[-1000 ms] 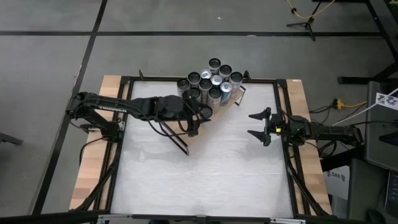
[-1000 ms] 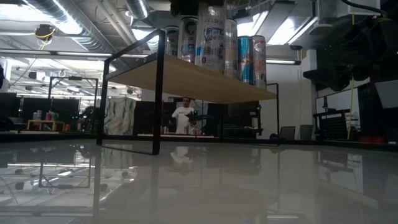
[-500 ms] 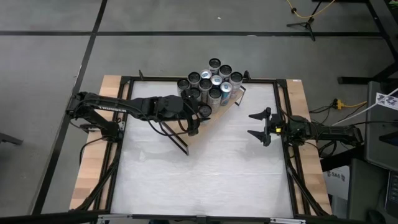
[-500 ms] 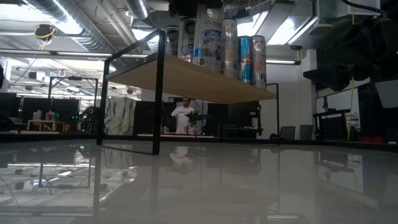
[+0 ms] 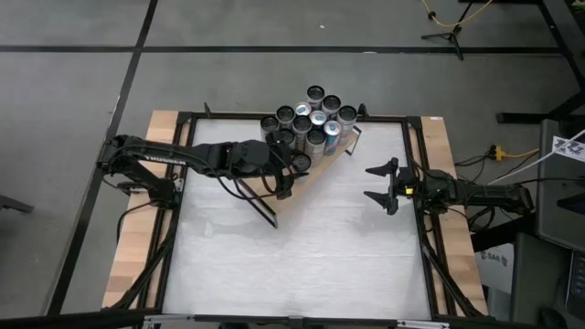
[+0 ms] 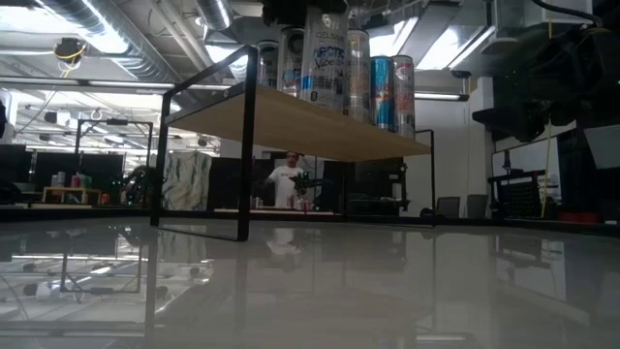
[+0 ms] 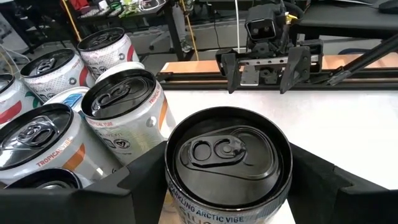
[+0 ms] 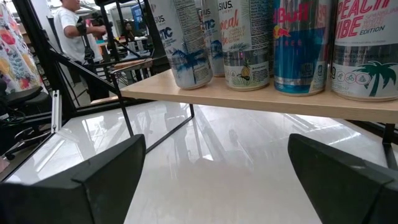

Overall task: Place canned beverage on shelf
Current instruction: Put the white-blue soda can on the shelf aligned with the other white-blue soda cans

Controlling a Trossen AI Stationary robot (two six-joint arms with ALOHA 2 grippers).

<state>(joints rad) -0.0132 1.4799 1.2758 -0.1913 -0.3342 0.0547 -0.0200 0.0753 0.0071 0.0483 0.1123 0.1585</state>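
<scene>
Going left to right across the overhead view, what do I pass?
Left arm's base → left gripper holding a can at the shelf's near end → cluster of cans → open right gripper → right arm.

A lab — ceiling ducts (image 6: 145,58), cluttered workbenches (image 6: 68,194), a tripod (image 5: 448,32).

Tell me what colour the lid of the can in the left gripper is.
Black, on the can; clearest in the left wrist view.
</scene>
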